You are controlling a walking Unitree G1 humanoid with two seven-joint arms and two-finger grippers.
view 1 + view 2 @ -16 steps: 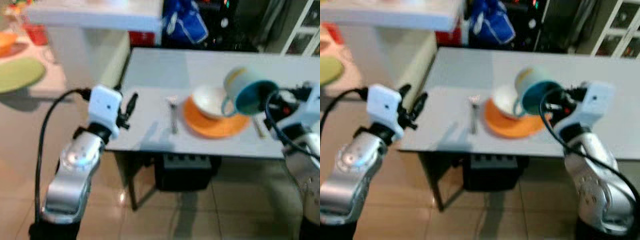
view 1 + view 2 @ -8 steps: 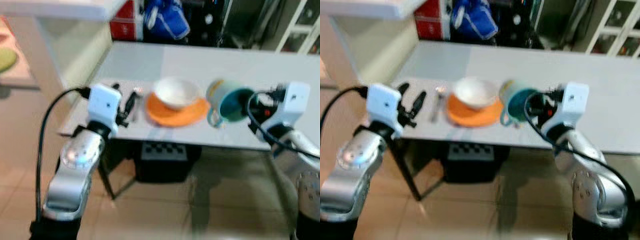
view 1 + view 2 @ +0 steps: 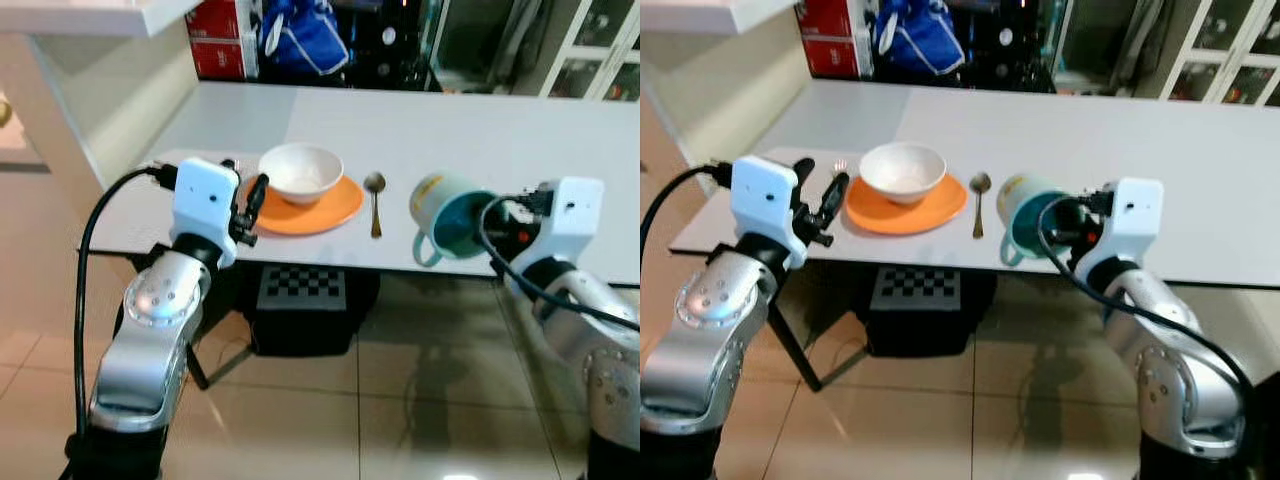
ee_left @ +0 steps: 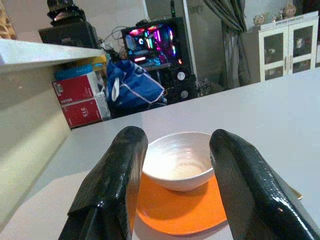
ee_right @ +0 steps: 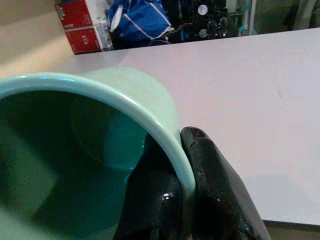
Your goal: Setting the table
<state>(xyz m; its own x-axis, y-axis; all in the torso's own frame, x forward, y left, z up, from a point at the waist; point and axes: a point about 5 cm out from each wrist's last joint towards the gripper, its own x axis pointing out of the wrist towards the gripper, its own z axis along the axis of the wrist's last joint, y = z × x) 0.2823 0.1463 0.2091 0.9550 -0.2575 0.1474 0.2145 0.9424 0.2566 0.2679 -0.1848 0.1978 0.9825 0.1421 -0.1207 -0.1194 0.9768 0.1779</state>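
While the right end effector (image 3: 1077,222) pinches the rim of a tipped teal ceramic mug (image 3: 1032,216) over the white tabletop's (image 3: 1200,170) near edge, the left end effector (image 3: 250,205) hovers spread wide beside the white bowl (image 3: 300,171) on its orange plate (image 3: 335,208); a metal spoon (image 3: 375,200) lies between plate and mug.

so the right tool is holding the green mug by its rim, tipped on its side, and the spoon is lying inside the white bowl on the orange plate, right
Not quite. The spoon is not in the white bowl; it lies on the table beside the orange plate, between plate and mug, as the left eye view shows. The rest holds: the right tool pinches the green mug by its rim, tipped on its side.
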